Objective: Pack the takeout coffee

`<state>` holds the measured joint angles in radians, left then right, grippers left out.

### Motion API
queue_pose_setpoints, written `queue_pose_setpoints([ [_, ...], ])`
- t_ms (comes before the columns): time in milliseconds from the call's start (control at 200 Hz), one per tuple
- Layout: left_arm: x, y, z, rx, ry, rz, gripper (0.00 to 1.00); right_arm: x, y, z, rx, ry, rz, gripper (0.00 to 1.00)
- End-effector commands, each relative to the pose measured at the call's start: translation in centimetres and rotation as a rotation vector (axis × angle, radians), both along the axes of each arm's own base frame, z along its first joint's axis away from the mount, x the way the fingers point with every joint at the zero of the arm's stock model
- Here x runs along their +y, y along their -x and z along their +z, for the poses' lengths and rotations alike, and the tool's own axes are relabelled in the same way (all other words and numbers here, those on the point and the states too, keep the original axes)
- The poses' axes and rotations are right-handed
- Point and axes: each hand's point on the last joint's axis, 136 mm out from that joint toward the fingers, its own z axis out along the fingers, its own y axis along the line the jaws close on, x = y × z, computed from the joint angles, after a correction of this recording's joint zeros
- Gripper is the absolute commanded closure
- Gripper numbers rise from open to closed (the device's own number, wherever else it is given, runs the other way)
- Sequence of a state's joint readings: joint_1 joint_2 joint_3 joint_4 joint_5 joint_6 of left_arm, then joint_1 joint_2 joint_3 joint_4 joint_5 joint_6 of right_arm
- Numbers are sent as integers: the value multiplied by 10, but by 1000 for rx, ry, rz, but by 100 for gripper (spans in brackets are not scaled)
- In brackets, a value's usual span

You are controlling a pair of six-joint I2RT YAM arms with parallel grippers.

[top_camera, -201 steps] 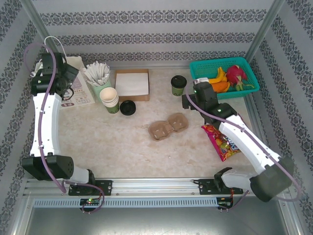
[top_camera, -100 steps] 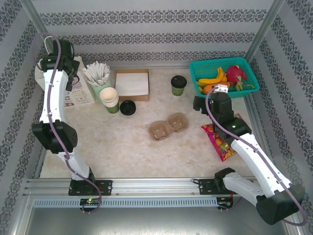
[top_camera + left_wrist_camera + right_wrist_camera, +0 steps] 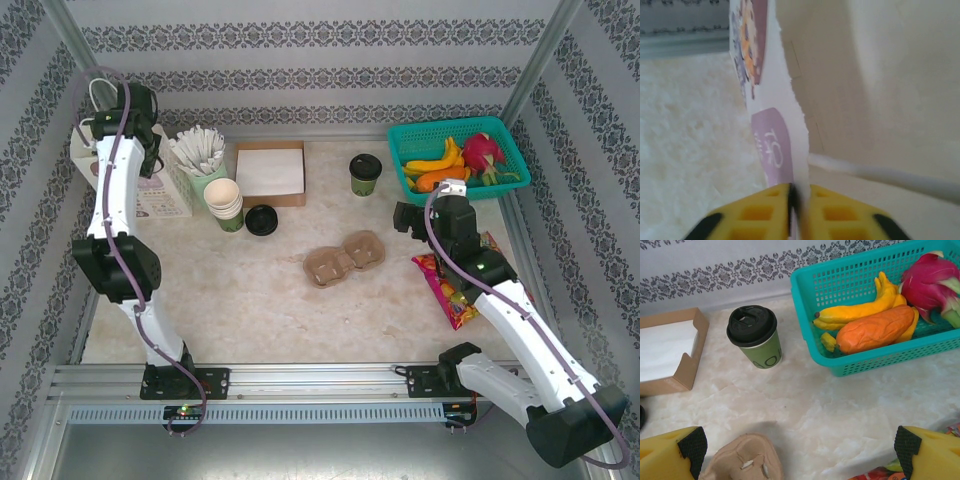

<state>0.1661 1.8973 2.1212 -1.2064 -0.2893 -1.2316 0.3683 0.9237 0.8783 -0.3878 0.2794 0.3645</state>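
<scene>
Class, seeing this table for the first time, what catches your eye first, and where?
The teal plastic basket with a pink dragon fruit glows at the far right corner. Left of it stands the olive-green paper cup with black lid; at far left the left gripper pinches the white printed paper bag.

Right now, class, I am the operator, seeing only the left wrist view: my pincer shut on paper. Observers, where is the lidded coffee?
Observer: The takeout coffee stands upright at the back of the table, between the brown box and the teal basket.
Operator: Is the right pincer holding it?
Observer: No, the right pincer is open, apart from it.
Operator: What paper do I grip?
Observer: The rim of the paper bag, far left.
</scene>
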Motion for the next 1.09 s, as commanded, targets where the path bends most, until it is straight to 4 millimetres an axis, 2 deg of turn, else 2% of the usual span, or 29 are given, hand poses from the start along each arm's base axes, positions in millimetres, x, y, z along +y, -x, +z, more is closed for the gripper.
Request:
queue_pose_setpoints([
  [0, 18, 39, 21, 50, -93, 31, 88, 3, -3, 0, -6, -27, 9, 2],
  [180, 17, 76, 34, 75, -170, -66, 92, 15, -8, 0, 14, -40, 61, 2],
  [370, 14, 144, 51, 169, -273, -154, 99, 17, -14, -9, 49, -46, 53, 2],
  [570, -24, 188, 45, 182, -216, -415, 100, 40, -16, -26, 136, -94, 148, 2],
  [635, -27, 208, 49, 195, -246, -450, 100, 49, -16, -33, 161, -97, 198, 2],
  [729, -35, 231, 54, 201, -259, -500, 100, 53, -19, -41, 190, -106, 200, 2],
  [964, -84, 263, 34, 214, -73, -734, 100, 67, -26, -50, 235, -141, 238, 2],
  [1014, -94, 270, 34, 210, -43, -781, 100, 75, -25, -54, 253, -148, 274, 2],
  [1089, -119, 273, 39, 134, 29, -885, 100, 88, -21, -64, 295, -147, 349, 4],
])
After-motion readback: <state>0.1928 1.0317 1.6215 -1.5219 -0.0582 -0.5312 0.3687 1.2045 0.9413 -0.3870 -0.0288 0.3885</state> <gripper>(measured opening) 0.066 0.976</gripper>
